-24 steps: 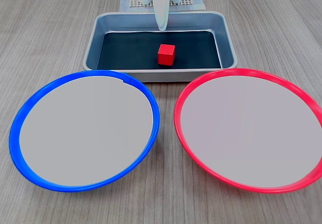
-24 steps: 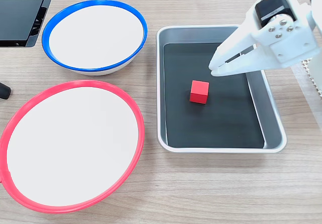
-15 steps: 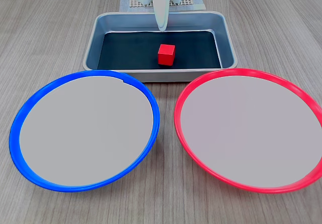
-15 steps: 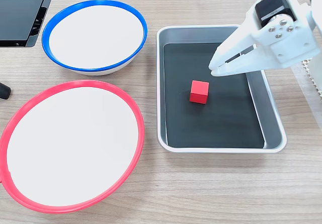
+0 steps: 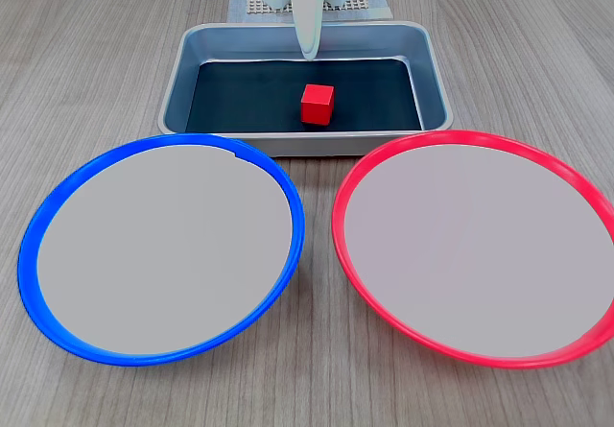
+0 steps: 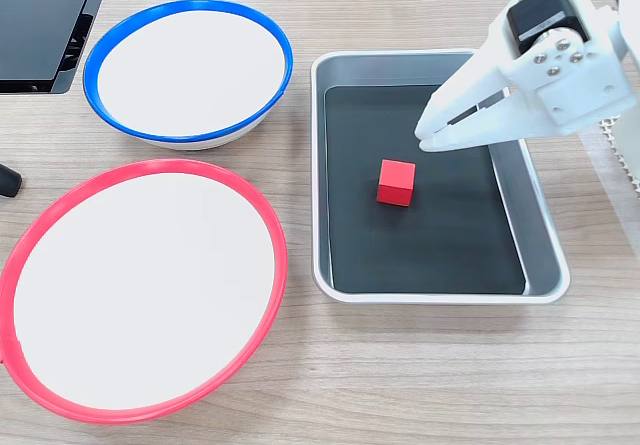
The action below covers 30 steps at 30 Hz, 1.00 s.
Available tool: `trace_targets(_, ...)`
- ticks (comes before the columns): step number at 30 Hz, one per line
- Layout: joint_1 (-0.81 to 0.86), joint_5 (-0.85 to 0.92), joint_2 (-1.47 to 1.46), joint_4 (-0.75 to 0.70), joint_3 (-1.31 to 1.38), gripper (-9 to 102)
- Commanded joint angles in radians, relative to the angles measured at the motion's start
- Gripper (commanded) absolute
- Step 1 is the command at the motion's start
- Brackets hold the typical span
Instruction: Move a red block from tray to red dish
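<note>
The red block (image 5: 318, 103) (image 6: 396, 182) lies alone on the dark floor of the silver tray (image 5: 288, 144) (image 6: 440, 295), near its middle. My white gripper (image 5: 308, 55) (image 6: 424, 141) hangs above the tray, its fingers tapering to tips that meet, with nothing between them. The tips stand a short way from the block, on the arm's side of it, and do not touch it. The red dish (image 5: 460, 134) (image 6: 150, 165) lies beside the tray, its pale centre bare.
A blue-rimmed dish (image 5: 173, 139) (image 6: 185, 5) of the same size sits next to the red one. The arm's white mesh base plate (image 5: 360, 0) is behind the tray. A dark flat device (image 6: 40, 25) lies at the table's corner, and a small black object (image 6: 8, 180) at the edge.
</note>
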<state>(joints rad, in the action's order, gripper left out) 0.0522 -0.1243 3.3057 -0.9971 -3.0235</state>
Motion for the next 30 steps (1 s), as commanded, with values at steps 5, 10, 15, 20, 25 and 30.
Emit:
trace_targets(5,0.002,0.003,0.023,-0.003,0.000,0)
trace_targets(10,0.002,0.003,0.023,-0.003,0.000,0)
trace_targets(15,0.015,0.000,0.021,-0.006,0.002,0)
trace_targets(20,0.095,0.462,-0.239,0.044,0.187,0)
trace_targets(25,0.161,0.864,-0.563,-0.114,0.546,0)
trace_targets(30,0.100,1.006,-0.838,-0.170,0.739,0)
